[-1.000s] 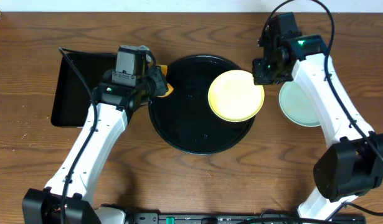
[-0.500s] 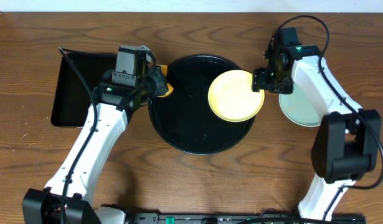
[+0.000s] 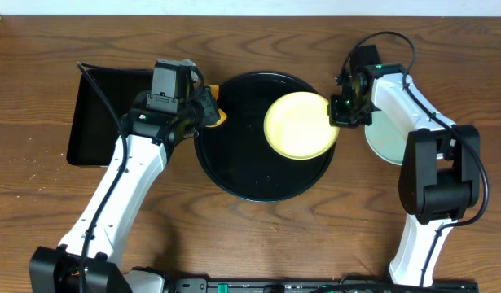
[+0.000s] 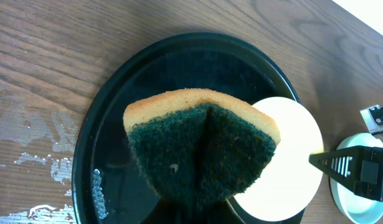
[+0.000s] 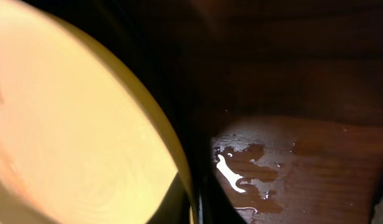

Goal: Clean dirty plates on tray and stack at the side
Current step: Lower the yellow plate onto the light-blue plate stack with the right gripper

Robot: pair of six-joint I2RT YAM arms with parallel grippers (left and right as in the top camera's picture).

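- The round tray [image 3: 242, 167] sits mid-table [image 3: 38, 187], its black surface wet and glossy.
- The yellow plate [image 3: 295, 126] lies on the round tray toward 2 o'clock, and its outer edge reaches the tray's rim. No smears show on it from overhead.
- The right claw [image 3: 340, 112] is at the yellow plate's 3 o'clock edge. In the left wrist view a black finger touches the rim there. Whether the claw pinches the plate or only rests against it, I cannot tell.
- The right wrist view shows the plate's rim close up against the dark tray wall, with water [image 5: 231, 168] pooled on the wood beside it.
- A mint plate [image 3: 386, 140] lies on the table just off the round tray's 3 o'clock side, partly under the right arm.
- The left claw [image 3: 208, 114] is clamped on a sponge [image 3: 218, 116], pinched through its middle with the green scrub side facing the wrist camera. It hangs over the tray's rim at about 10 o'clock.
- A rectangular tray [image 3: 99, 122] lies at 9 o'clock, just beyond the left arm.
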